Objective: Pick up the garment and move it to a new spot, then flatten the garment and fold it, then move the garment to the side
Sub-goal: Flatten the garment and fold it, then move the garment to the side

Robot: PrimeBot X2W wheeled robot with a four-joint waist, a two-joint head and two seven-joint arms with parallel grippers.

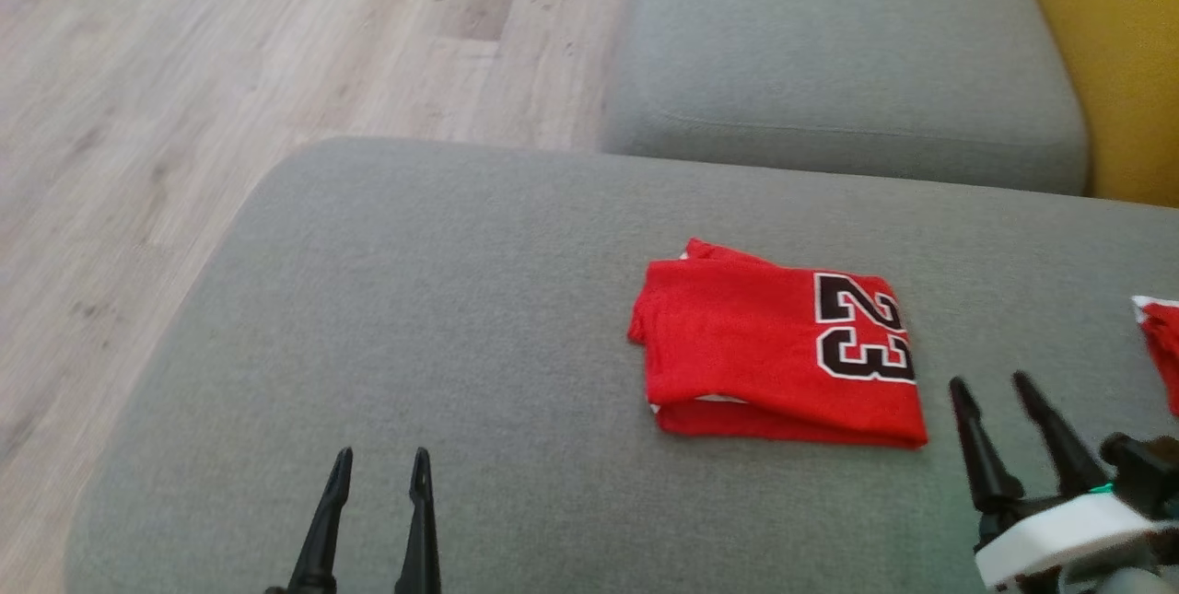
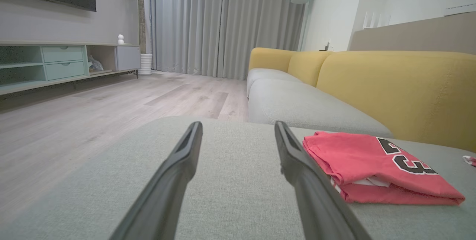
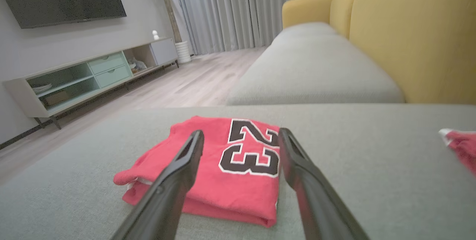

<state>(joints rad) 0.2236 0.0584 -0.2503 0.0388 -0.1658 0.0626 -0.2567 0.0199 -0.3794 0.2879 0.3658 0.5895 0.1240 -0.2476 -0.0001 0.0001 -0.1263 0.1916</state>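
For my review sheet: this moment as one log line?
garment: folded, on grey cushion | left tool: open, clear | right tool: open, beside garment

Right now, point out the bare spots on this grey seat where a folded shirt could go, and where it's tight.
Widest free patch: the near cushion left of the folded jersey, from its floor-side edge to the left gripper. The far cushion beside the yellow backrest is bare. Crowded: the right side, between the jersey, the right gripper and another red cloth.

Folded red garment (image 1: 755,345), flat on grey cushion (image 1: 414,318)
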